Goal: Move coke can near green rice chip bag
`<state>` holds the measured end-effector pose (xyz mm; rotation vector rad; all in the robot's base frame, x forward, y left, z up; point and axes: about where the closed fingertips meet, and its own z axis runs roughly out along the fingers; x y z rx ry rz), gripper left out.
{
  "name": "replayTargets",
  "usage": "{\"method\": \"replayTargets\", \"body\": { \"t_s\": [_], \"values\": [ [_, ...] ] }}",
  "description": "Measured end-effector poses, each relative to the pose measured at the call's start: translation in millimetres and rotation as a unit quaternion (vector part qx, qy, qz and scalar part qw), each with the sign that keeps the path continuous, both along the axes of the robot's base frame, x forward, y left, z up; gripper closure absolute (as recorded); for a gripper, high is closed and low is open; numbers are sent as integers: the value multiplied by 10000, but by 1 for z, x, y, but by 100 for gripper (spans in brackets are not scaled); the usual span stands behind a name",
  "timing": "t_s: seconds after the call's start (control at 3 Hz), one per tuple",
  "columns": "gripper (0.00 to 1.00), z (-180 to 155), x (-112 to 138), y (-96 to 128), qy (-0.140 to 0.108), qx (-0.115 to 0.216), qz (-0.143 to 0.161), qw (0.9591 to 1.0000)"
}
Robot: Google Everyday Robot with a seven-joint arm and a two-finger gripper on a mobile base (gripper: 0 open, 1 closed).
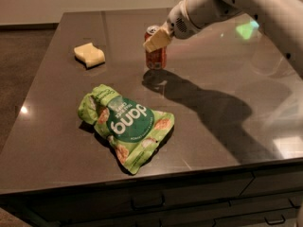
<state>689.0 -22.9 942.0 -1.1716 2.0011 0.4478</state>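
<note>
The coke can [155,56] is a small red-orange can with a silver top, upright at the far middle of the dark table [222,126]. My gripper [157,39] reaches in from the upper right and is shut on the can's upper part, with a cream finger [159,39] across its front. The green rice chip bag [124,126], with a dark round "dang" label, lies flat nearer the front, below and left of the can, well apart from it.
A pale yellow sponge [89,56] lies at the far left of the table. My white arm [246,4] crosses the upper right and casts a broad shadow [208,112] on the table. Drawers [147,203] run under the front edge.
</note>
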Motion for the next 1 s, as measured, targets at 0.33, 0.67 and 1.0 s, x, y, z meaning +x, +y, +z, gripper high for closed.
{"method": "replayTargets", "body": {
  "t_s": [0.33, 0.67, 1.0],
  "values": [
    [100, -1, -27, 13, 23, 75, 293, 9995],
    [100, -2, -48, 25, 85, 169, 551, 9983],
    [83, -4, -66, 31, 175, 231, 715, 9970]
  ]
}}
